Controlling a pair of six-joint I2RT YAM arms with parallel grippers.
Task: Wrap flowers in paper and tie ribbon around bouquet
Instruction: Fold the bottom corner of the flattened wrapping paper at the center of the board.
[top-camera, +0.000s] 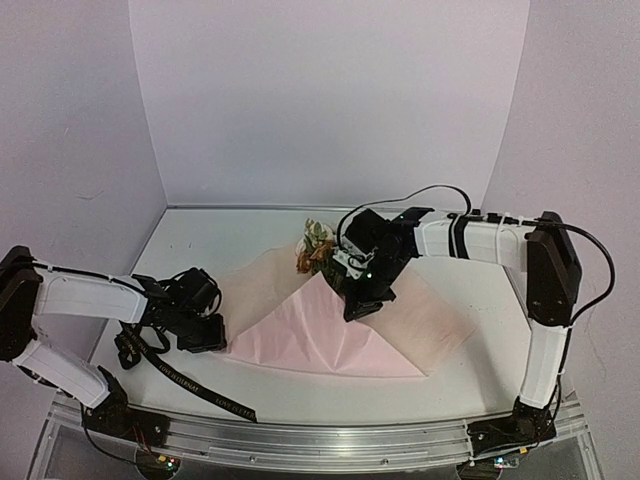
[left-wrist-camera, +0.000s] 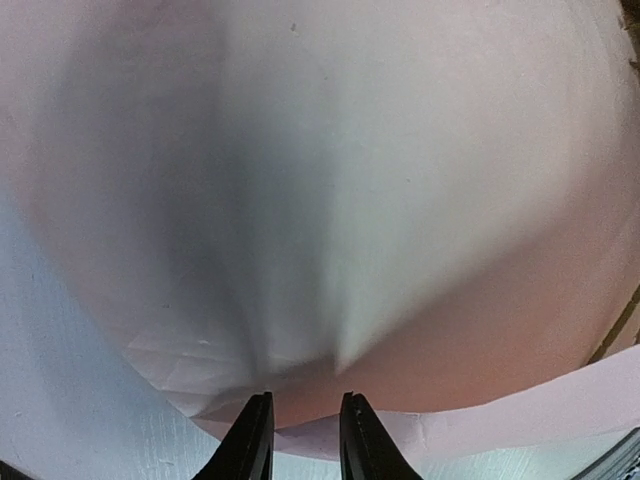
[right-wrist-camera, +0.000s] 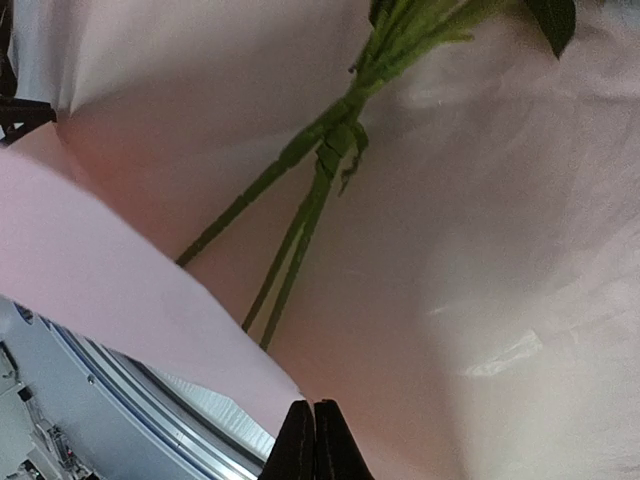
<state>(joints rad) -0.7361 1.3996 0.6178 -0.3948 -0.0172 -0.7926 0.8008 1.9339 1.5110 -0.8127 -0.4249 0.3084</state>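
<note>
Big pink paper (top-camera: 330, 335) partly folded on table (top-camera: 200, 240), mid. Flowers (top-camera: 316, 246) at 12 o'clock of paper, green stems (right-wrist-camera: 300, 215) lying on it. Right gripper (top-camera: 360, 305) down on paper just past stems, fingers clenched tight, paper edge between. Left gripper (top-camera: 205, 335) at 9 o'clock edge, fingers (left-wrist-camera: 250, 440) a bit apart; can't tell if pinching paper. Black ribbon (top-camera: 185, 380) at 7 o'clock, by L arm.

Lab rig: white-walled booth (top-camera: 330, 100)

Pale pink paper (top-camera: 330, 335), gold-lettered black ribbon (top-camera: 190, 383)
</note>
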